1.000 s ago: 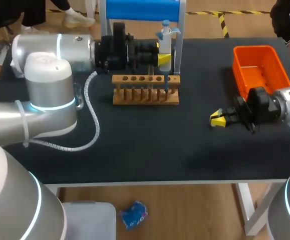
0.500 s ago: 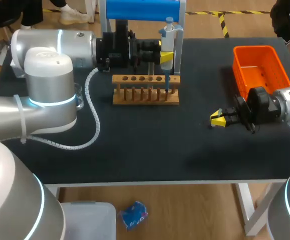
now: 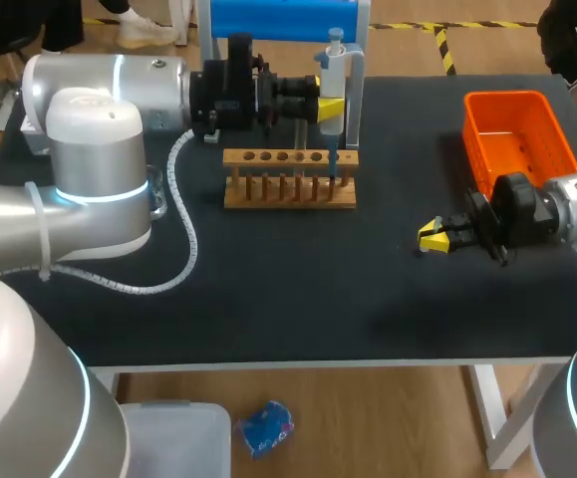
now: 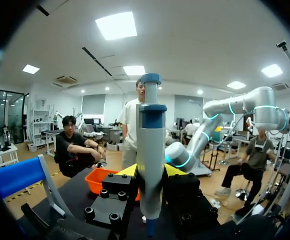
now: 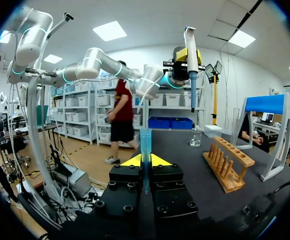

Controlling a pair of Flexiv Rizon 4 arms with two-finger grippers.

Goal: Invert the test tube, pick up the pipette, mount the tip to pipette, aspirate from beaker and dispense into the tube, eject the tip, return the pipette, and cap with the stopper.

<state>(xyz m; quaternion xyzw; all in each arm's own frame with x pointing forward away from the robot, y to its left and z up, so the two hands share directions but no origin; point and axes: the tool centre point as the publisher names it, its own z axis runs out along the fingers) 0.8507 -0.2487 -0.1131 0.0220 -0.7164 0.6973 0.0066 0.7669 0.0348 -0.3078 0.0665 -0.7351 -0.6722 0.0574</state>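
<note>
left fingers (image 3: 326, 104) (image 4: 127, 171) clenched on the pipette (image 3: 332, 78) (image 4: 151, 150), one yellow tip each side of the body. Pipette is upright, plunger up, blue tip (image 3: 331, 164) (image 5: 192, 97) on the lower end pointing down. It's held at the far side of the bench (image 3: 288, 289), clear of the surface in the right wrist view. In the head view it lines up with the right end of the wooden rack (image 3: 290, 179) (image 5: 228, 165); can't tell if the tip is straight over a hole or just behind it.

right fingers (image 3: 431, 237) (image 5: 160, 160) grasping the test tube (image 5: 145, 142). It's clear and bluish, upright between the fingers and sticking up past the yellow tips. Small but just visible in the head view. Right arm comes in low over the right side of the bench, fingers pointing toward the middle, well apart from the rack.

Rack holes look empty from above. Beaker (image 5: 197, 137) stands on the bench beyond the far end of the rack, as the right wrist sees it. Orange bin (image 3: 517, 139) sits at the right rear of the bench, just behind the right arm. Blue-topped stand (image 3: 278, 18) (image 5: 272, 105) is behind the rack.
</note>
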